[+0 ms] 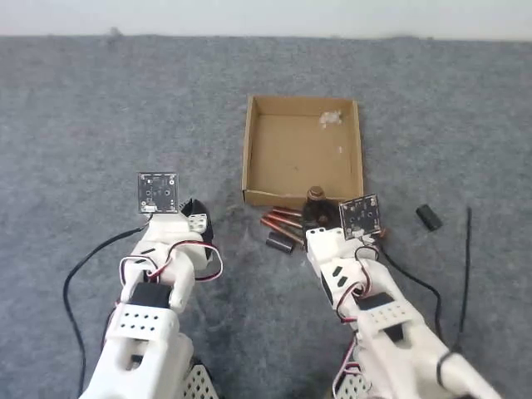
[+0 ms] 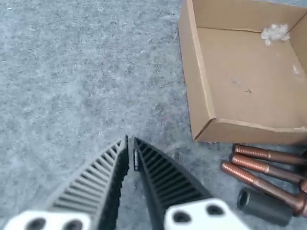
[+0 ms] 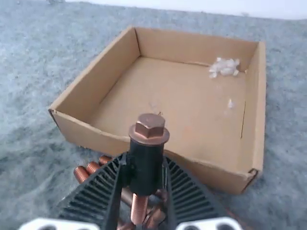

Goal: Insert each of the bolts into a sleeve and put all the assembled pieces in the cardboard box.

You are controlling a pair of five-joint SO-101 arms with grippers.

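Observation:
My right gripper (image 3: 145, 165) is shut on a black sleeve with a copper bolt (image 3: 148, 132) standing upright in it, head on top, just in front of the near wall of the cardboard box (image 3: 96, 72). In the high view this piece (image 1: 315, 196) sits at the box's (image 1: 247, 150) near edge. Three loose copper bolts (image 1: 278, 220) lie side by side in front of the box, with a black sleeve (image 1: 280, 243) beside them. My left gripper (image 2: 130, 143) is shut on nothing, low over the carpet, left of the bolts (image 2: 264, 163) and the sleeve (image 2: 264, 206).
Another black sleeve (image 1: 428, 217) lies on the grey carpet to the right of the right arm. A black cable (image 1: 465, 266) runs along the right side. A small white tuft (image 1: 331, 119) lies in the box's far corner.

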